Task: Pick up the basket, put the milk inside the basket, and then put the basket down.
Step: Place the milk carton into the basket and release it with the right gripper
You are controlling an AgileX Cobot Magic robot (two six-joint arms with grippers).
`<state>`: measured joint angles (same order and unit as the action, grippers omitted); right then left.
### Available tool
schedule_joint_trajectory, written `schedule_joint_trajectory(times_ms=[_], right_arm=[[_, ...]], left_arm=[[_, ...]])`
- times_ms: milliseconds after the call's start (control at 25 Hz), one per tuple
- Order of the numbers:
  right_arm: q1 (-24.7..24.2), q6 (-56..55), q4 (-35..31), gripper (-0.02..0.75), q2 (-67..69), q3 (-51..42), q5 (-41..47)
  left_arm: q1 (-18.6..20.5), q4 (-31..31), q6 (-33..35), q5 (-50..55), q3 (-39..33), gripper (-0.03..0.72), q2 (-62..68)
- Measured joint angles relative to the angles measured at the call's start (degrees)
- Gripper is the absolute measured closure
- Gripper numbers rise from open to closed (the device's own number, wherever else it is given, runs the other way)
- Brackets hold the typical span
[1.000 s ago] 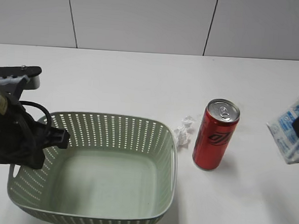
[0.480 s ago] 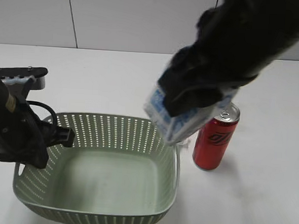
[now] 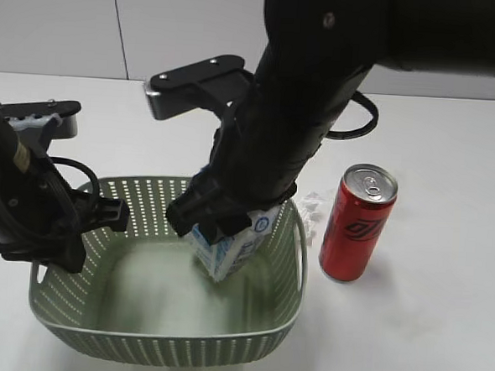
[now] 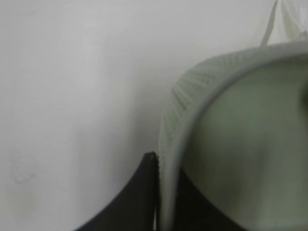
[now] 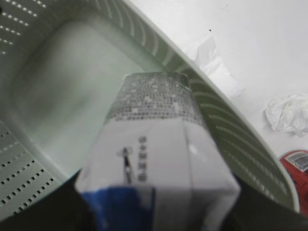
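Milk carton going down into the held basket

The right gripper (image 3: 216, 226) is clamped on the milk (image 3: 227, 247), inside the basket (image 3: 296, 277) near its right wall; the left gripper (image 3: 85, 226) pinches the left rim. The carton looks light and a little soft, so its flat sides are probably the best hold. The fingertips are hidden, and whether the carton touches the floor cannot be told.

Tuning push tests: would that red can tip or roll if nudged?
The red can stands upright, tall and slim, so it would probably tip under a high nudge. Once down, its round body would likely roll. Whether it is full or empty cannot be told.
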<state>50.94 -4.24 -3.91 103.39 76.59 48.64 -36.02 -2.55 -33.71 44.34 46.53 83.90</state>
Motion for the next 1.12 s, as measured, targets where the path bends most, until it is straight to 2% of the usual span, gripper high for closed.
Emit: schedule_joint_trajectory(times_ms=[160, 240, 360, 440, 800, 920, 1120], right_arm=[[0.00, 2.95, -2.41, 0.400, 0.91, 0.00, -0.21], [0.00, 4.24, -4.01, 0.321, 0.91, 0.05, -0.63], [0.05, 5.07, -5.03, 0.154, 0.91, 0.24, -0.88], [0.05, 5.24, -5.03, 0.100, 0.91, 0.36, -0.53], [-0.82, 5.35, -2.84, 0.080, -7.42, 0.36, 4.40], [-4.19, 5.28, -1.75, 0.080, -11.59, 0.36, 6.18], [-17.37, 6.17, -0.43, 0.084, -16.25, 0.36, 9.23]], left_arm=[[0.00, -0.06, 0.00, 0.05, 0.00, 0.684, 0.00], [0.00, -0.16, 0.00, -0.01, 0.00, 0.684, 0.00], [-0.04, 0.69, 0.04, 1.34, -0.06, 0.681, 0.45], [-0.04, 0.58, 0.24, 1.28, -0.06, 0.681, 0.45], [-0.04, -0.47, 0.18, 0.84, -0.06, 0.681, 0.45], [-0.04, -0.79, 0.18, 0.84, -0.06, 0.681, -0.05], [-0.04, -1.20, 0.18, 0.84, -0.06, 0.681, -1.37]])
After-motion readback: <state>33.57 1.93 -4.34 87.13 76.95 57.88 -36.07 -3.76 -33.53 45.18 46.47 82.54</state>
